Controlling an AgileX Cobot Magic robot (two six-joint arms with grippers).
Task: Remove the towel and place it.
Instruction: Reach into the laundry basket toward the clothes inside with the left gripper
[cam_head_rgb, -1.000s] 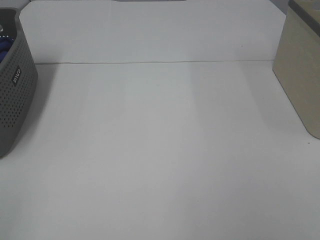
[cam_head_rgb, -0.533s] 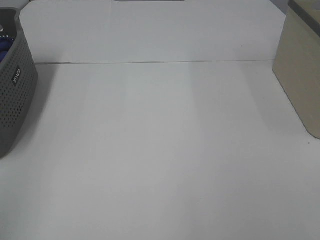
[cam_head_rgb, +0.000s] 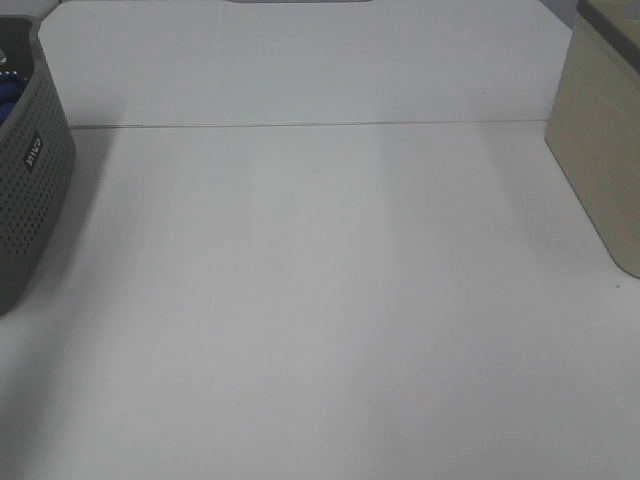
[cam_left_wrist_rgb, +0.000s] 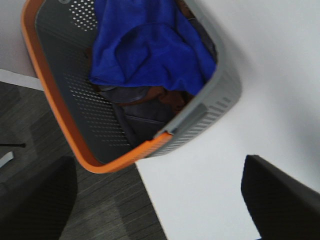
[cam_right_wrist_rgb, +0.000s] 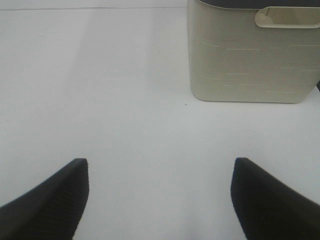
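White table (cam_head_rgb: 320, 300); towel (cam_left_wrist_rgb: 150, 45) in basket (cam_left_wrist_rgb: 55, 100); left gripper (cam_left_wrist_rgb: 160, 200), right gripper (cam_right_wrist_rgb: 159, 200) agape, empty: approach step, left must descend onto towel.

Grey perforated basket (cam_head_rgb: 35, 200) sits at ten o'clock on the white worktop (cam_head_rgb: 320, 300), orange rim showing, dark clothes (cam_left_wrist_rgb: 142, 111) inside. Beige bin (cam_head_rgb: 603, 150) stands at two o'clock, well apart.
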